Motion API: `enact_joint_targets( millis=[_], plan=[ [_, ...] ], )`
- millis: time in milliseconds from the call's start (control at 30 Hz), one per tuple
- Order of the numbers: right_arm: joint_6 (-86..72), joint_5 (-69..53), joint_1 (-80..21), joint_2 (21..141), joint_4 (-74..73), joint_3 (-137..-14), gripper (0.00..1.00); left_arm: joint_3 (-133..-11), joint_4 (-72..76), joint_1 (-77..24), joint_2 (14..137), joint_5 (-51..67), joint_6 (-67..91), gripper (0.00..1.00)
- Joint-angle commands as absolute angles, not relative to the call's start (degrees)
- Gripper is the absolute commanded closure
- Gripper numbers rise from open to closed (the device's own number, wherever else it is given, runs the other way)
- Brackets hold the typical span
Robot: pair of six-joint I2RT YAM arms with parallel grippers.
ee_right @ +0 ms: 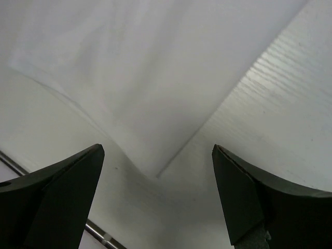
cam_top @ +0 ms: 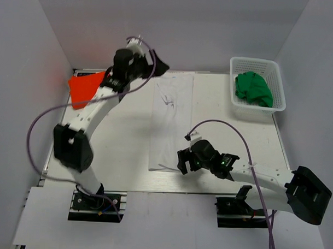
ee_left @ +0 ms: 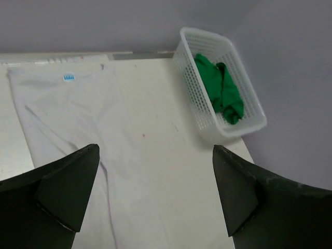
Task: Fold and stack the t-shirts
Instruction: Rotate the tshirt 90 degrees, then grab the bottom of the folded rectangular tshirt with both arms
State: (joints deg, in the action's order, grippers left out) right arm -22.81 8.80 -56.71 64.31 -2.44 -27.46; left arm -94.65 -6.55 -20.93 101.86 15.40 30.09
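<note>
Overhead view of a pale table with two arms mounted at its near edge. At centre, white t-shirt, spread flat as a long strip running from the far edge toward the near edge, lightly creased in its upper part; seen from the left wrist as white cloth with a small blue neck label at the far end; seen from the right wrist as a smooth white sheet with one corner lying on the table surface. At far left, orange t-shirt, flat on the table beside the left wall, partly hidden by the left arm's forearm. At far right, white lattice basket, standing against the right wall, containing the green t-shirt, crumpled in a heap; same basket and green t-shirt visible from the left wrist, well apart from the white cloth. Left gripper, raised above the far end of the white t-shirt near the neck, fingers spread wide with nothing between them. Right gripper, low over the near right corner of the white t-shirt, just beside its edge, fingers likewise spread wide and holding nothing; contact with the cloth not discernible. Purple cables looped alongside both arms.
</note>
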Motion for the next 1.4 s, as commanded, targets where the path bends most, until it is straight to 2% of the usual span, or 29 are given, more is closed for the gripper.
enact_joint_targets(
  millis=[0, 67, 167, 367, 533, 600, 633, 733, 900, 1033, 1133, 1167, 1200, 1233, 1267, 1367],
  plan=[
    [-24.4, 9.2, -54.8, 65.6, -3.9, -29.5, 0.10, -69.6, -3.8, -21.4, 86.9, 12.9, 30.2, 0.00],
    [-22.4, 4.2, -54.5, 64.3, -2.6, -28.4, 0.10, -57.3, -3.8, -22.0, 81.1, 12.2, 32.8, 0.00],
    [-21.3, -2.7, -53.4, 63.0, -1.7, -26.6, 0.10, -46.6, -5.3, -23.0, 74.8, 16.8, 35.8, 0.00],
    [-21.1, -9.0, -52.6, 64.7, -3.1, -27.0, 0.10, -33.5, -15.5, -27.1, 67.5, 22.4, 38.9, 0.00],
    [-24.5, -6.8, -51.5, 66.7, -5.9, -27.9, 0.10, -28.8, -23.3, -30.0, 64.7, 21.6, 39.5, 0.01],
    [-26.4, -7.3, -51.1, 67.1, -4.7, -26.7, 0.16, -27.2, -23.3, -31.0, 64.7, 23.4, 40.2, 0.03],
    [-27.0, -5.2, -50.6, 67.7, -5.5, -27.0, 0.16, -26.5, -23.3, -32.0, 64.7, 24.0, 40.2, 0.03],
    [-27.7, -4.1, -50.4, 68.3, -6.2, -27.4, 0.22, -25.9, -22.8, -33.7, 67.1, 22.9, 40.2, 0.07],
    [-28.9, -6.2, -49.9, 69.2, -4.2, -27.2, 0.23, -26.5, -21.5, -34.8, 72.1, 18.6, 39.6, 0.14],
    [-29.5, -6.1, -49.7, 70.7, -2.4, -27.2, 0.25, -27.9, -19.3, -34.8, 76.0, 17.8, 39.6, 0.25],
    [-30.3, -3.2, -49.6, 71.8, -2.3, -27.8, 0.25, -29.3, -20.8, -34.8, 79.1, 15.8, 38.1, 0.37],
    [-30.5, -2.9, -49.7, 72.2, -2.4, -27.6, 0.34, -30.1, -20.8, -34.8, 81.4, 15.8, 37.4, 0.43],
    [-30.8, -2.8, -49.7, 72.5, -2.5, -27.6, 0.39, -30.6, -20.8, -34.8, 82.3, 16.7, 36.7, 0.53],
    [-30.8, -2.8, -49.7, 72.7, -2.7, -27.6, 0.45, -30.6, -20.8, -34.8, 83.2, 16.7, 36.7, 0.58],
    [-30.8, -3.2, -49.5, 73.2, -3.1, -27.7, 0.60, -30.6, -20.8, -34.8, 83.8, 17.4, 36.7, 0.63],
    [-31.0, -3.9, -49.7, 73.5, -4.6, -27.4, 0.78, -31.2, -22.7, -34.8, 84.9, 15.0, 36.1, 0.84]
  ],
)
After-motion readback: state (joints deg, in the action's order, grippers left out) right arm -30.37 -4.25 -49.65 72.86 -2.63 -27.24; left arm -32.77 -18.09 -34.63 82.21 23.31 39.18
